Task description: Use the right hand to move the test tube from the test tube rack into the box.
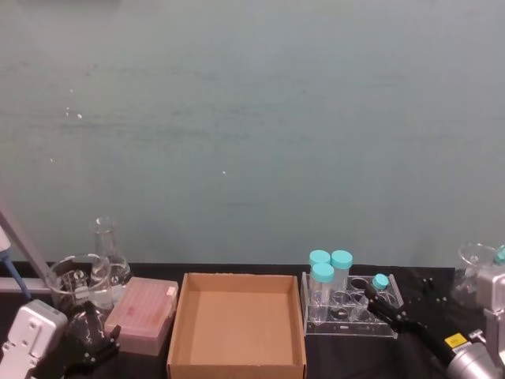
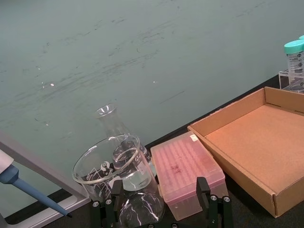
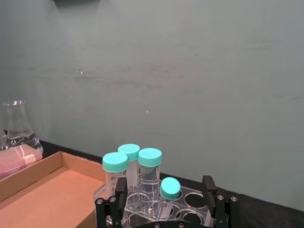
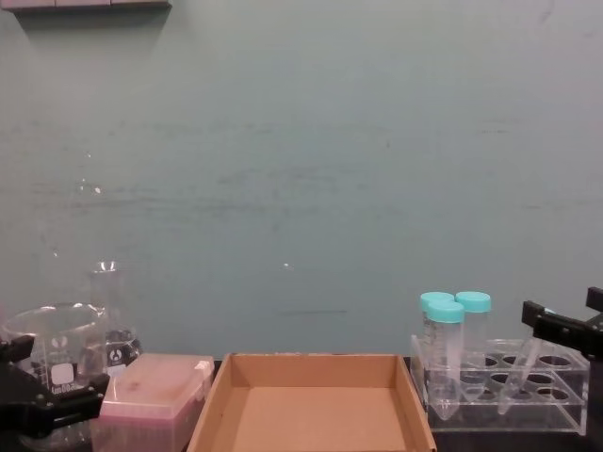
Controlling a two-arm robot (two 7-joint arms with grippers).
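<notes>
The test tube [image 1: 381,282], slim with a small teal cap, stands tilted in a right-hand hole of the clear test tube rack [image 1: 392,332]. In the right wrist view its cap [image 3: 170,188] sits between my right gripper's [image 3: 165,184] two fingers, which stand wide apart and clear of it, so the gripper is open. The same gripper [image 1: 377,298] reaches in from the lower right, over the rack. In the chest view it [image 4: 565,325] hovers above the tube's slanted body [image 4: 518,375]. The cardboard box [image 1: 181,332] lies left of the rack. My left gripper [image 1: 91,341] rests open at the lower left.
Three wider teal-capped tubes [image 1: 322,278] stand at the rack's left end, next to the box. A pink lidded box [image 1: 142,313], a glass beaker [image 1: 75,280] and a conical flask [image 1: 106,249] sit at the left. Another beaker [image 1: 473,268] stands at the far right.
</notes>
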